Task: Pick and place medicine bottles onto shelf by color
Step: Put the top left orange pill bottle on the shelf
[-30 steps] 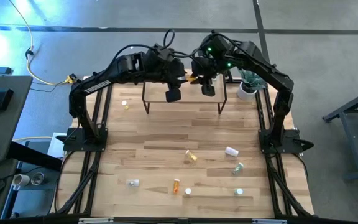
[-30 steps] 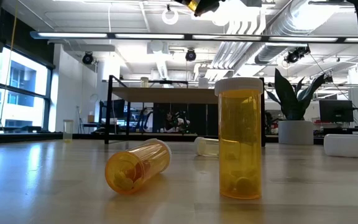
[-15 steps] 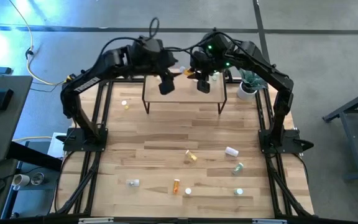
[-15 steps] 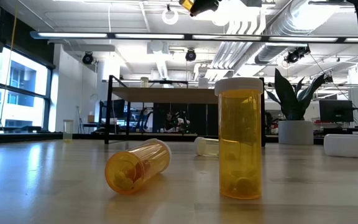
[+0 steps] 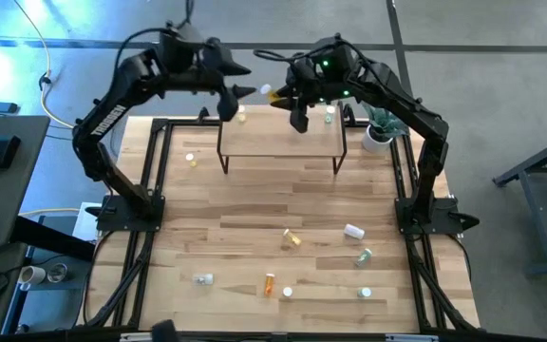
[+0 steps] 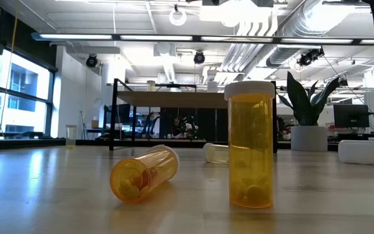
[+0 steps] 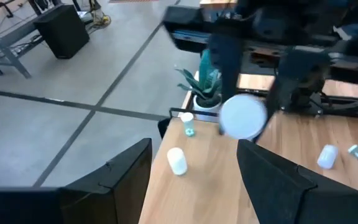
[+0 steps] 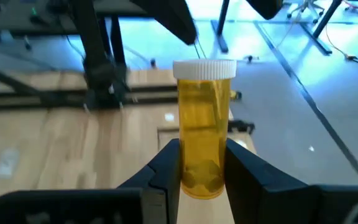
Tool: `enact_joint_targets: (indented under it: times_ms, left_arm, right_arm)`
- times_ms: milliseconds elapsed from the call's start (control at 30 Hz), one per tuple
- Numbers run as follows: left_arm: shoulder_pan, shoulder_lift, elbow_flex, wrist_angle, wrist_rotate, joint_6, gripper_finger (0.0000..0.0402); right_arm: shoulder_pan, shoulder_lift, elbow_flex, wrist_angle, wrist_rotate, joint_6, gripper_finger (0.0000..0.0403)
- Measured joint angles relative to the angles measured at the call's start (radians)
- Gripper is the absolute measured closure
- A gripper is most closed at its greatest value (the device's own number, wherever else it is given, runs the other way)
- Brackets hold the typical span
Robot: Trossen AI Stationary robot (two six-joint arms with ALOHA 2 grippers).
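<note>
My right gripper (image 5: 280, 98) hangs above the shelf's (image 5: 281, 136) far edge, shut on a yellow medicine bottle (image 8: 204, 124) with a white cap (image 7: 243, 116). My left gripper (image 5: 228, 98) stands open above the shelf's far left corner, clear of that bottle, with nothing between its fingers (image 7: 123, 177). On the shelf stand a yellowish bottle (image 5: 242, 116) at the left and a white bottle (image 7: 177, 160) and a greenish one (image 7: 188, 126) at the right. Several more bottles lie or stand on the table's near half, among them a yellow one (image 5: 292, 239) and an orange one (image 5: 270, 282). My right gripper pinches the yellow bottle's bottom end (image 8: 201, 175) between its two fingers. The fingers lie along the bottle, one on each side of it. The bottle sticks out past the fingertips with its cap end (image 5: 267, 92) toward the table's left, lifted clear above the shelf.
A potted plant (image 5: 380, 123) stands at the table's far right corner. One small bottle (image 5: 191, 160) stands alone at the far left. In the low view an upright yellow bottle (image 6: 250, 146) and a lying one (image 6: 143, 173) are close to the camera. Bare wood lies between shelf and near bottles.
My left gripper has drawn away from the right gripper and the yellow bottle, going up and toward the table's far left corner. My right gripper has stayed over the shelf and tipped upward with the bottle, which has risen out of the low view.
</note>
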Motion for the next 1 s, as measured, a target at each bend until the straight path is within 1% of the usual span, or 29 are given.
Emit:
enact_joint_targets:
  times_ms: [167, 300, 400, 567, 633, 833, 900, 1000]
  left_arm:
    - [0.079, -0.028, 0.0, -0.028, 0.102, 0.013, 0.0177]
    - [0.123, -0.046, 0.0, -0.073, 0.201, 0.034, 0.0177]
    - [0.137, -0.063, 0.0, -0.107, 0.21, 0.042, 0.0177]
    - [0.139, -0.09, 0.0, -0.169, 0.21, 0.117, 0.0177]
    - [0.138, -0.101, 0.0, -0.187, 0.211, 0.139, 0.0177]
    - [0.129, -0.103, 0.0, -0.238, 0.211, 0.136, 0.0177]
    - [0.129, -0.103, 0.0, -0.265, 0.211, 0.135, 0.0177]
    - [0.129, -0.103, 0.0, -0.309, 0.213, 0.133, 0.0177]
  right_arm:
    - [0.012, 0.002, -0.048, 0.095, -0.005, 0.076, 0.0319]
    - [0.028, 0.004, -0.109, 0.228, 0.002, 0.112, 0.0319]
    - [0.037, 0.006, -0.165, 0.345, 0.015, 0.146, 0.0319]
    - [0.054, 0.006, -0.279, 0.536, 0.051, 0.233, 0.0319]
    - [0.064, 0.006, -0.332, 0.626, 0.066, 0.251, 0.0319]
    - [0.101, 0.006, -0.464, 0.889, 0.079, 0.261, 0.0319]
    - [0.111, 0.006, -0.501, 0.95, 0.088, 0.253, 0.0319]
    - [0.12, 0.005, -0.537, 0.986, 0.089, 0.256, 0.0319]
